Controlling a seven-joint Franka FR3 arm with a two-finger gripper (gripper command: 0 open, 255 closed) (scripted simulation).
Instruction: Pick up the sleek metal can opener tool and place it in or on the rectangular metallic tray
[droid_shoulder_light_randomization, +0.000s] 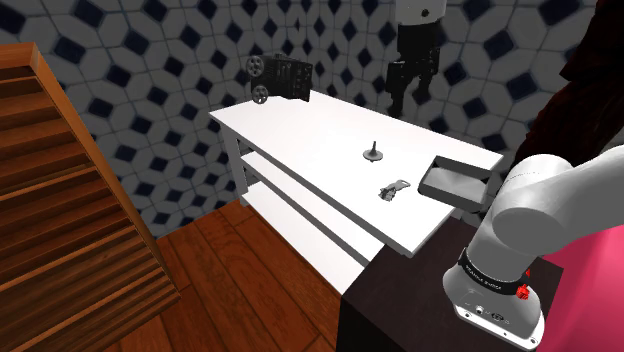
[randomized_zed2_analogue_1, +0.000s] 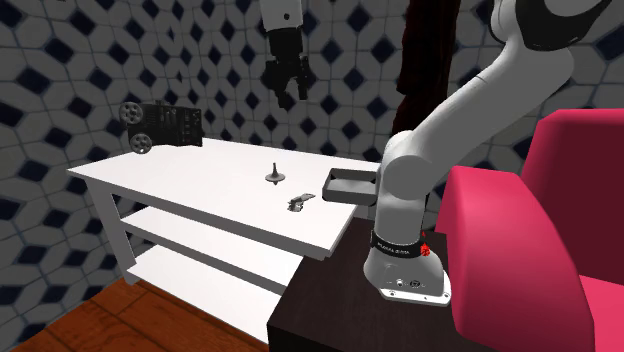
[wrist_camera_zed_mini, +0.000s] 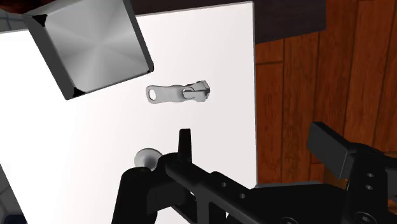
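A small silvery can opener (droid_shoulder_light_randomization: 395, 188) (randomized_zed2_analogue_1: 300, 203) (wrist_camera_zed_mini: 178, 93) lies flat on the white table (droid_shoulder_light_randomization: 300, 140) near its front edge. Just beside it, at the table's corner by the arm's base, sits a shallow rectangular metallic tray (droid_shoulder_light_randomization: 455, 180) (randomized_zed2_analogue_1: 350, 186) (wrist_camera_zed_mini: 95, 44) with nothing in it. My black gripper (droid_shoulder_light_randomization: 410, 82) (randomized_zed2_analogue_1: 287, 85) (wrist_camera_zed_mini: 257, 149) hangs high above the table's front part, pointing down, well apart from both. Its fingers stand open with nothing between them.
A small grey spinning-top-like piece (droid_shoulder_light_randomization: 372, 153) (randomized_zed2_analogue_1: 277, 177) (wrist_camera_zed_mini: 147, 157) stands mid-table. A black device with reels (droid_shoulder_light_randomization: 278, 77) (randomized_zed2_analogue_1: 160, 125) sits at the far corner. Two shelves lie under the tabletop. Wooden stairs (droid_shoulder_light_randomization: 60, 200) rise at the shoulder view's left; a red armchair (randomized_zed2_analogue_1: 560, 200) stands beside the stand.
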